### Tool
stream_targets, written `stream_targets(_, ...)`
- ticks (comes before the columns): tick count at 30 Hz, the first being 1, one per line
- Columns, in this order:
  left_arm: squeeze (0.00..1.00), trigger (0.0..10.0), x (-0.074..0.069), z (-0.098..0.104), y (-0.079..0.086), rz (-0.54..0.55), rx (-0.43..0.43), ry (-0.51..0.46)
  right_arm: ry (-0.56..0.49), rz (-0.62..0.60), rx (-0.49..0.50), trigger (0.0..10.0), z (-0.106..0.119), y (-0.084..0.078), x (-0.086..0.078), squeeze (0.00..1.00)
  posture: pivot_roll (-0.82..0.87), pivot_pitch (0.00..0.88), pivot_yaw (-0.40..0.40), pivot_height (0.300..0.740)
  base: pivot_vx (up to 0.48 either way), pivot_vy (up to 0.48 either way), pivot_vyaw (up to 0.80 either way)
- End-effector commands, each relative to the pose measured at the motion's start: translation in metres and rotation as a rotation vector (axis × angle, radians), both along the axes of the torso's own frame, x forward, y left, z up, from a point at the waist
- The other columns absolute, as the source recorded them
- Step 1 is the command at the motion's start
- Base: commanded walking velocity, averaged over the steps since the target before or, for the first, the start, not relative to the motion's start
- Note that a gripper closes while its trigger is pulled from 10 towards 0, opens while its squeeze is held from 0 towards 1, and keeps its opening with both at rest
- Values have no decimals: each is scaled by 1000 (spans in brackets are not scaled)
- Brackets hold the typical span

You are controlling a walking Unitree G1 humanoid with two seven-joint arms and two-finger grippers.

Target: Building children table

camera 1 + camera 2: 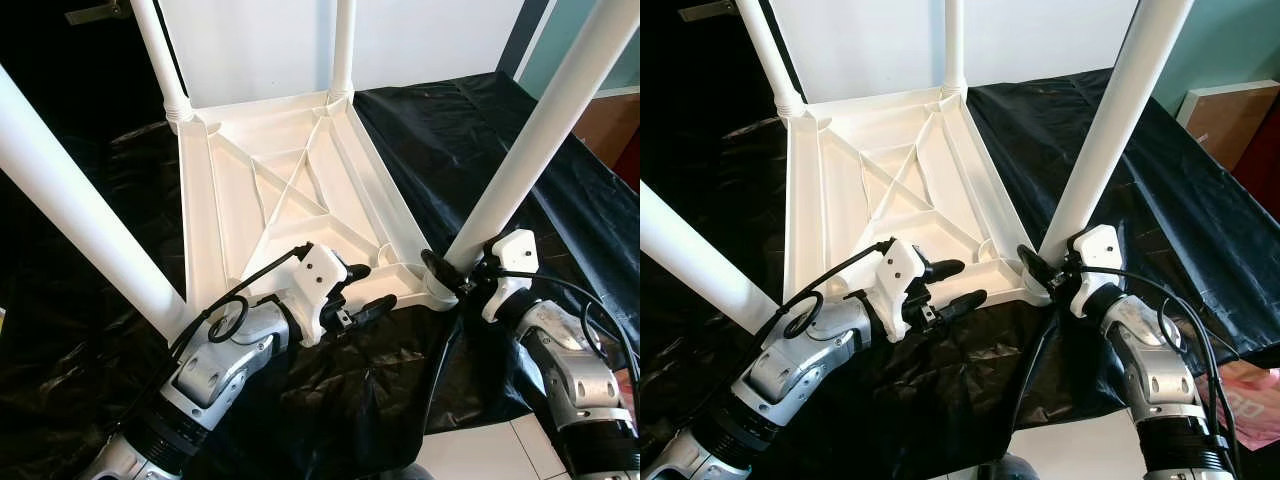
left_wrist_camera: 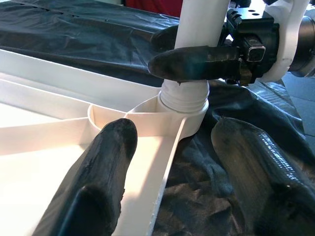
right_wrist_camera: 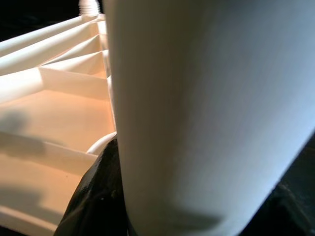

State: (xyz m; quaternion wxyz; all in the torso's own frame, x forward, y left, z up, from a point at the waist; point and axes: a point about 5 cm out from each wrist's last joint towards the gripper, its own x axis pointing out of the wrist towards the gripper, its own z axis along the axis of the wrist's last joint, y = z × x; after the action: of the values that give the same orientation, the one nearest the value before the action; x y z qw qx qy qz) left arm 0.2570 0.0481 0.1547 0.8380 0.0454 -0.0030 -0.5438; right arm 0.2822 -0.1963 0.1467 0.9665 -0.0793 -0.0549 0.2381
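A white children's table top (image 1: 290, 180) lies upside down on black sheeting, with four white legs standing in its corner sockets. My right gripper (image 1: 447, 273) is shut on the near right leg (image 1: 530, 140) just above its socket (image 2: 184, 98); the right wrist view has that leg (image 3: 206, 113) between the black fingers (image 3: 98, 196). My left gripper (image 1: 372, 287) is open at the table top's near edge, a little left of that socket. One of its fingers (image 2: 106, 162) is over the ribbed underside and the other over the sheeting.
The near left leg (image 1: 70, 210), far left leg (image 1: 160, 60) and far right leg (image 1: 343, 45) stand upright. Crumpled black plastic sheeting (image 1: 480, 130) covers the work table around the children's table. White tile (image 1: 480, 455) shows at the front right, and a brown box (image 1: 1230, 115) stands at the right.
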Motion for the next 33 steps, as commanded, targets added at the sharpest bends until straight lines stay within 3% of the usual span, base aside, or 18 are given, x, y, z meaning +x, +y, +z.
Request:
stream_targets(1, 0, 10000, -8, -3, -4, -177, 26, 16, 67, -85, -3, 10000, -13, -5, -4, 0, -48, 118, -4, 740, 0, 0, 0)
stream_targets(2, 0, 10000, -8, -3, -4, -177, 26, 16, 67, -85, -3, 10000, -13, -5, -4, 0, -48, 118, -4, 740, 0, 0, 0)
stream_targets(3, 0, 10000, -8, -3, -4, -182, 28, 14, 76, -173, 14, 10000, -15, -3, -4, 0, -57, 122, 3, 740, 0, 0, 0)
stream_targets(5, 0, 10000, -8, -3, -4, -182, 28, 14, 76, -173, 14, 10000, -15, -3, -4, 0, -57, 122, 3, 740, 0, 0, 0)
stream_targets(7, 0, 10000, -9, -4, -4, -184, 23, 20, 103, -340, 66, 10000, -20, 1, -6, 0, -58, 125, 7, 740, 0, 0, 0)
stream_targets(10, 0, 10000, -9, -4, -4, -184, 23, 22, 111, -410, 81, 10000, -23, 4, -7, 0, -59, 127, 8, 740, 0, 0, 0)
stream_targets(14, 0, 10000, -10, -4, -4, -183, 24, 25, 126, -591, 137, 10000, -30, 16, -11, 0, -52, 129, -1, 740, 0, 0, 0)
stream_targets(19, 0, 10000, -11, -4, -4, -177, 18, 28, 155, -735, 198, 10000, -33, 31, -15, 0, -42, 131, -5, 740, 0, 0, 0)
stream_targets(23, 0, 10000, -12, -4, -5, -173, 14, 31, 173, -724, 247, 10000, -31, 44, -14, 0, -39, 133, -8, 740, 0, 0, 0)
stream_targets(33, 0, 10000, -9, -3, -4, -161, 11, 28, 124, -680, 224, 10000, -23, 46, -12, 0, -38, 128, -17, 740, 0, 0, 0)
